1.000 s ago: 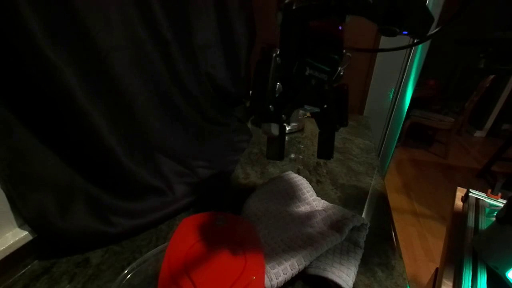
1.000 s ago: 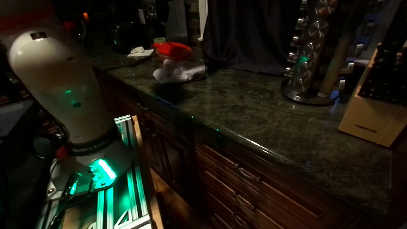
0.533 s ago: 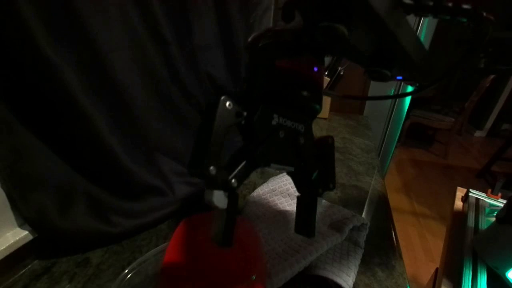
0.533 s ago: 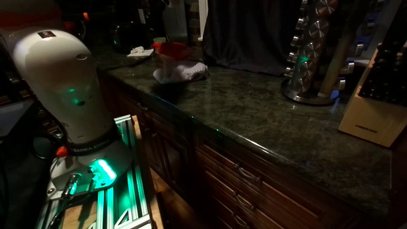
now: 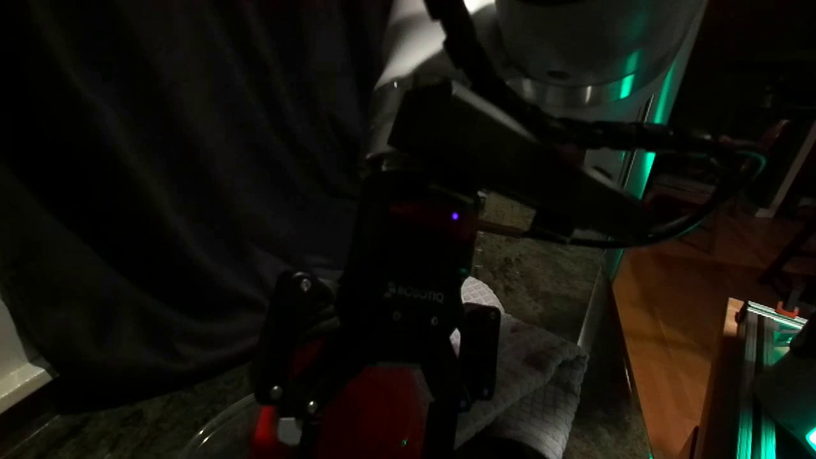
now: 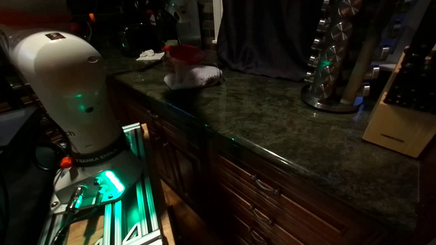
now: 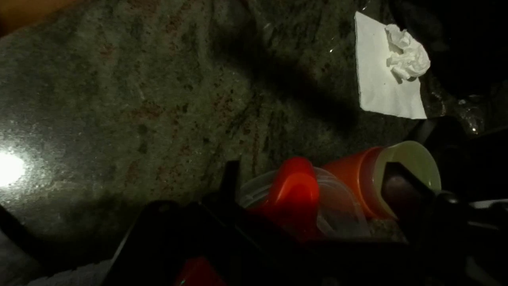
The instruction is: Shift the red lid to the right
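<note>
The red lid (image 6: pixel 186 53) lies over a clear container (image 7: pixel 343 221), farther off than the cloth (image 6: pixel 196 76) in an exterior view. The gripper (image 7: pixel 312 172), jaws wide, holds nothing; lowered off-centre, it might tip the cup (image 7: pixel 367 178) or drag the container.

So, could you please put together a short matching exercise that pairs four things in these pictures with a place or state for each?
Things
1. Red lid
2. Fingers
3. Crumpled white paper
4. Knife block

Places and states
A. On a flat white sheet in the wrist view
B. Beside the rack with round metal caps in an exterior view
C. Just behind the pale cloth in an exterior view
D. Spread apart in the wrist view

Right pairs: 1-C, 2-D, 3-A, 4-B
</note>
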